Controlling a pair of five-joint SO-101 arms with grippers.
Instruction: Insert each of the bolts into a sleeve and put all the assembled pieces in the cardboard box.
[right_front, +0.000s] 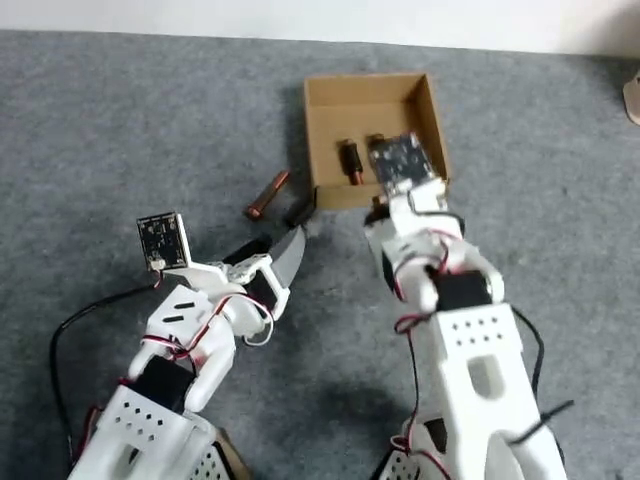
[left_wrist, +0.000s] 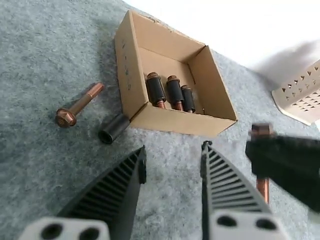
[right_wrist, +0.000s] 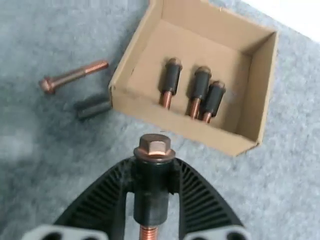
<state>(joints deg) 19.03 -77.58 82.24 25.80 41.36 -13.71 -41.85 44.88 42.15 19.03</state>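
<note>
Reference item: the cardboard box (right_front: 312, 130), open-topped, standing on the grey felt surface (right_front: 120, 120). Inside the box, three assembled pieces (right_wrist: 201, 87) lie side by side on its floor, each a black sleeve with copper bolt showing at the ends. Outside the box, along the wall on the left arm's side, lie one loose bolt (left_wrist: 80, 105), copper and unsleeved, and one loose sleeve (left_wrist: 114, 128), black and empty. The sleeve is just beside the box's front corner, and whether it touches the box cannot be told; the bolt lies farther out, apart from the sleeve. The right gripper (right_wrist: 152, 167) stands just in front of the box's near wall, jaws clamped narrow on a fourth assembled piece (right_wrist: 151, 195), with the bolt head at the end nearer the box and the copper shank protruding from the sleeve's other end. The left gripper (left_wrist: 173, 150) is also in front of the box, on the loose sleeve's side, jaws parted partway with nothing between them. A pale perforated object (left_wrist: 300, 97) lies well apart from the box, off toward the right arm's side
</note>
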